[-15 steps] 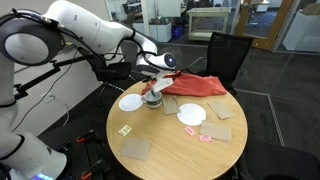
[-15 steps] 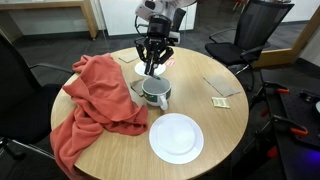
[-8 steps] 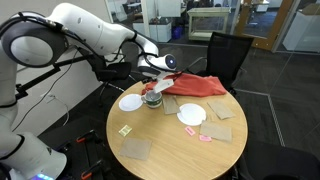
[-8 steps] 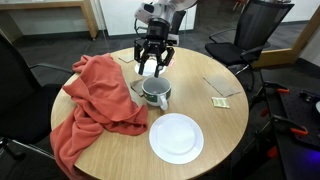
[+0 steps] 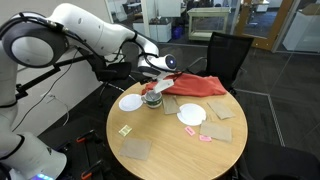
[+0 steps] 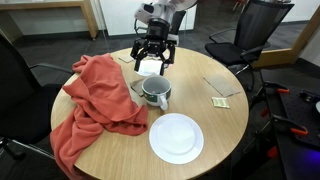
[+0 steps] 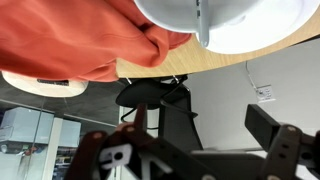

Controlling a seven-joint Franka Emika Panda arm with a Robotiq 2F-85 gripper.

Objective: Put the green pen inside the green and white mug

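Jaws wide apart and empty on the gripper [image 5: 152,89], hanging just above the green and white mug [image 5: 152,100] in an exterior view, green pen not to be seen, maybe already inside. Hangs near the orange cloth [image 6: 95,100] too in an exterior view, so could tip the mug [image 6: 155,94] or snag the cloth by swinging off low. Shows cloth and a pale round shape [image 7: 250,20] in the wrist view, no pen.
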